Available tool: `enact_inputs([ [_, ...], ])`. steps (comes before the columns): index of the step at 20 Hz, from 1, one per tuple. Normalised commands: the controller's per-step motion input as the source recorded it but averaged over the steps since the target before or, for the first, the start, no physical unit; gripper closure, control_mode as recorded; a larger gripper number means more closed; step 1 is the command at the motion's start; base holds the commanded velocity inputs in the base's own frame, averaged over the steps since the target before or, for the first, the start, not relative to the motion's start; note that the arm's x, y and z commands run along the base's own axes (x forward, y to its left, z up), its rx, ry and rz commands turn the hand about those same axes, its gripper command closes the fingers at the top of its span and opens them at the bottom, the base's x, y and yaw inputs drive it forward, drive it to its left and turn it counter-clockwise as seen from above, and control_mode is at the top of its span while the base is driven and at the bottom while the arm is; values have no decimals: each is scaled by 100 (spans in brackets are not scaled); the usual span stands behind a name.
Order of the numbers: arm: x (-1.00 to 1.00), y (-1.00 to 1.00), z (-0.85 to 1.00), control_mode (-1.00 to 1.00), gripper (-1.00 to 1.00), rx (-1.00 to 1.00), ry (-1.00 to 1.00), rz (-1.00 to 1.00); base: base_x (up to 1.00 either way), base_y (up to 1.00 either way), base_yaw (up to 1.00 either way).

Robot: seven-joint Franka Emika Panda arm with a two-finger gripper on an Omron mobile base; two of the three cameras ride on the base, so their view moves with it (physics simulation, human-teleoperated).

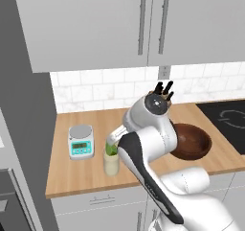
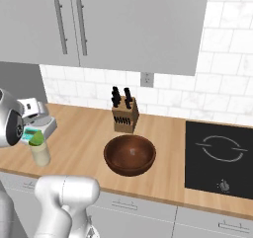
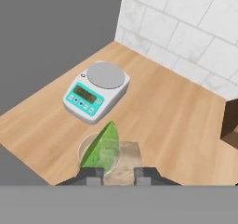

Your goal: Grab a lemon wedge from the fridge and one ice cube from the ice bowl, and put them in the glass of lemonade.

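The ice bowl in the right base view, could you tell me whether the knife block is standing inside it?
No. The knife block stands on the counter behind the ice bowl, nearer the tiled wall.

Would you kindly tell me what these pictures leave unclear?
- Ice bowl: cubes, if any, too faint in the right base view.
- Glass of lemonade: rim hidden by the arm, left base view.
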Motion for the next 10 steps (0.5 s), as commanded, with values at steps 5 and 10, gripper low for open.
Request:
enact_inputs([
  [5, 0, 9, 0, -100, 100, 0, 0, 0, 0, 0, 0],
  [10, 0, 2, 0, -100, 100, 0, 6, 0, 0, 0, 0],
])
